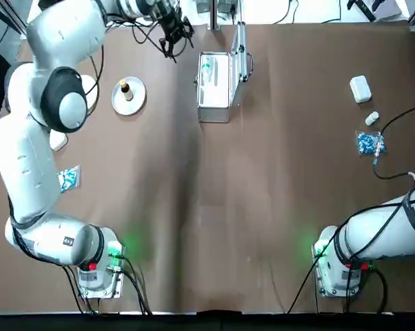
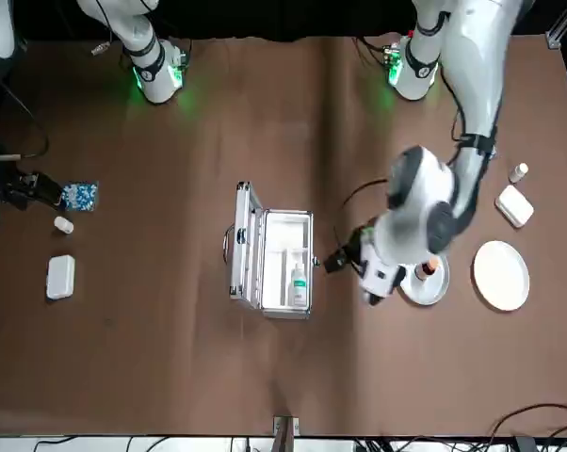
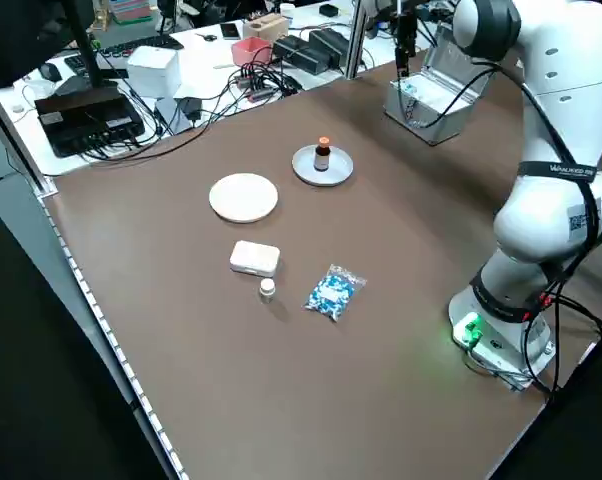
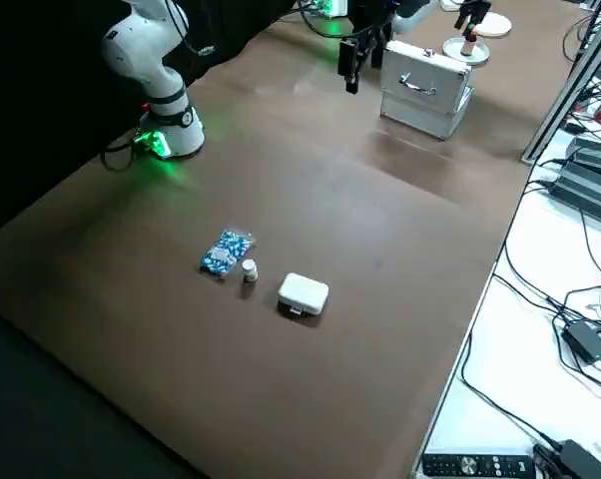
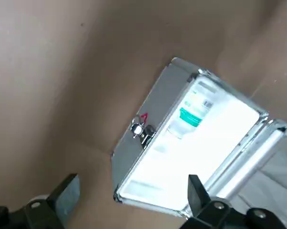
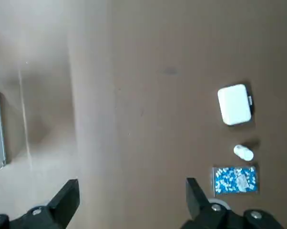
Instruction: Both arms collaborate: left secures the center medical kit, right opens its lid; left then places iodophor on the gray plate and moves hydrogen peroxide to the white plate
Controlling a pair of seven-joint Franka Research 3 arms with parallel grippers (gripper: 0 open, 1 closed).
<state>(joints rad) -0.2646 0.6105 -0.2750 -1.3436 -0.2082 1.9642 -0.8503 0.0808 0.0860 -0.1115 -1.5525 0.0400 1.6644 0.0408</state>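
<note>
Beside the medical kit: the left gripper (image 1: 171, 34) hangs just off the open case's plate-ward side, above the table, fingers spread wide, holding and touching nothing.
Right gripper: (image 6: 129, 202) away from the kit, over bare table near the white box, fingers wide apart and empty.
Medical kit: (image 1: 214, 86) a boxy case of brushed metal with silver edging, a latch on its front wall and a handle on the lid; the lid (image 2: 243, 240) stands upright on the side away from the plates.
Inside the kit: one white bottle with a green band, the hydrogen peroxide (image 5: 193, 112), lying against the pale lining.
Gray plate: (image 1: 129, 96) round and shallow, near the kit on the left gripper's side; it carries the iodophor (image 3: 323, 155), a small dark bottle with an orange cap, standing upright.
White plate: (image 3: 244, 196) round, smooth, beyond the gray plate from the kit.
Table: (image 1: 207, 207) brown matte covering.
Far from the kit: a white box (image 6: 235, 104), a small white bottle (image 6: 243, 152) and a blue-and-white packet (image 6: 234, 180) lie close together.
</note>
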